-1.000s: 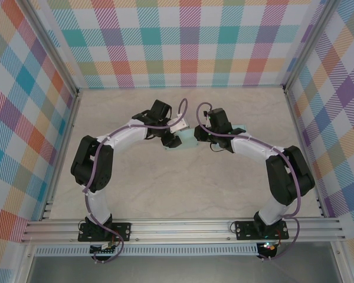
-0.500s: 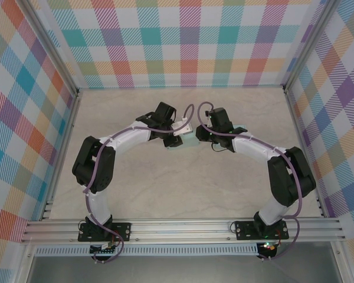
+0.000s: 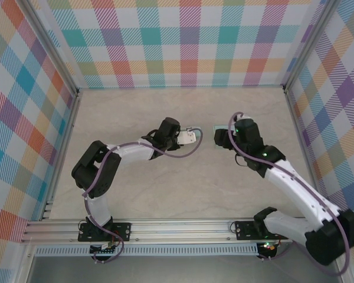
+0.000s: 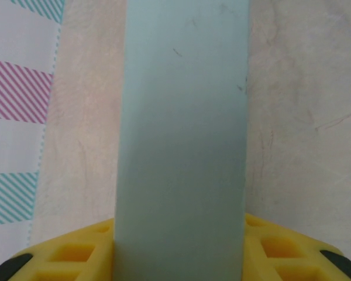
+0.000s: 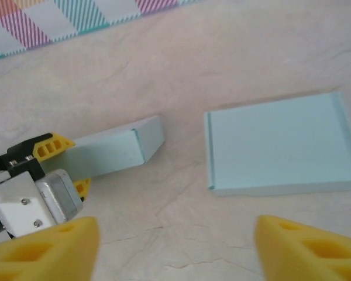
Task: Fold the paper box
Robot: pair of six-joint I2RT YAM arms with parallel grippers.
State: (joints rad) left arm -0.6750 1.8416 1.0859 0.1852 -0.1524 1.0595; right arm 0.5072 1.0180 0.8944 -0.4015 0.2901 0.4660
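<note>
Your right claw [image 5: 175, 243] now hangs wide open and empty, backed off; your left claw [image 4: 178, 257] alone clamps the box piece [image 4: 181, 117], so folding looks finished.

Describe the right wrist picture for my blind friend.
A flat blue paper box lies on the beige table. Beside it, the left gripper holds a narrow blue folded piece. The right gripper is open, empty.

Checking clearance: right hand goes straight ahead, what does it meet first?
Probably bare table, in the gap between the flat paper box and the folded piece in the left hand; depth unclear.
</note>
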